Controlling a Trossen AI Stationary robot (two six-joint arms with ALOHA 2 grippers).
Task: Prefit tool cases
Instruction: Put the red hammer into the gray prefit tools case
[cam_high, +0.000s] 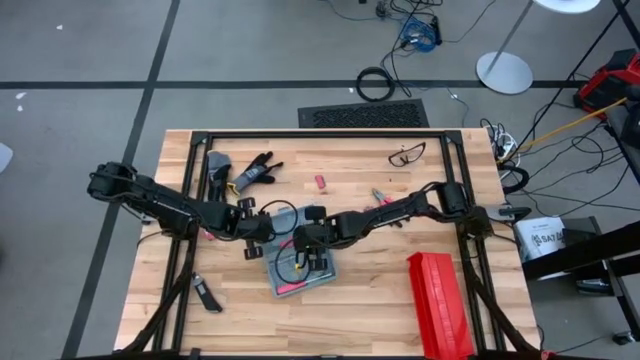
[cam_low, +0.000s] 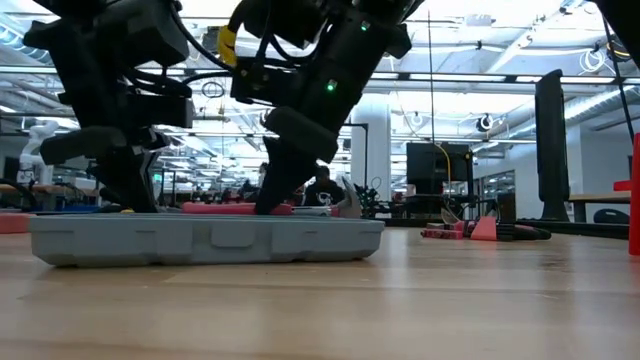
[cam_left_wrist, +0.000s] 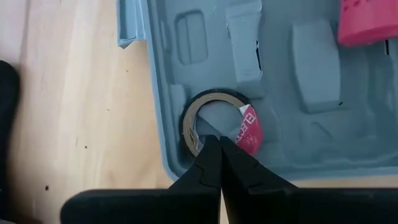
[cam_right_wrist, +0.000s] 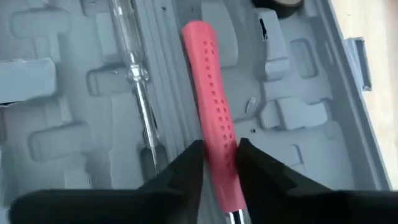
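Observation:
The blue-grey tool case (cam_high: 322, 272) lies open and flat on the table, its grey moulded slots (cam_right_wrist: 56, 74) facing up. A roll of tape (cam_left_wrist: 214, 99) sits in a round recess near one corner. A red perforated tool handle (cam_right_wrist: 208, 81) lies in a long slot beside a clear-handled screwdriver (cam_right_wrist: 134, 71). My left gripper (cam_left_wrist: 219, 142) is shut, tips pointing down into the roll's hole. My right gripper (cam_right_wrist: 219, 149) is closed on the red handle. My left gripper's shut tips (cam_left_wrist: 211, 152) stand over the inner edge of the tape roll (cam_left_wrist: 198, 134), coming steeply from above. Whether they touch the roll or the case floor, I cannot tell. My right gripper pinches the red handle (cam_right_wrist: 217, 134) between its two fingers, near the end where the metal shank (cam_right_wrist: 231, 216) begins. The fingers slant down from above and straddle the handle, which lies in the case.
A long red ribbed box (cam_high: 440, 300) stands at the near right. Black gloves (cam_high: 255, 172), safety glasses (cam_high: 406, 155), a small red piece (cam_high: 320, 182), pliers (cam_high: 381, 197) and a dark knife (cam_high: 206, 294) lie around the case. The arms reach over the case from left and right.

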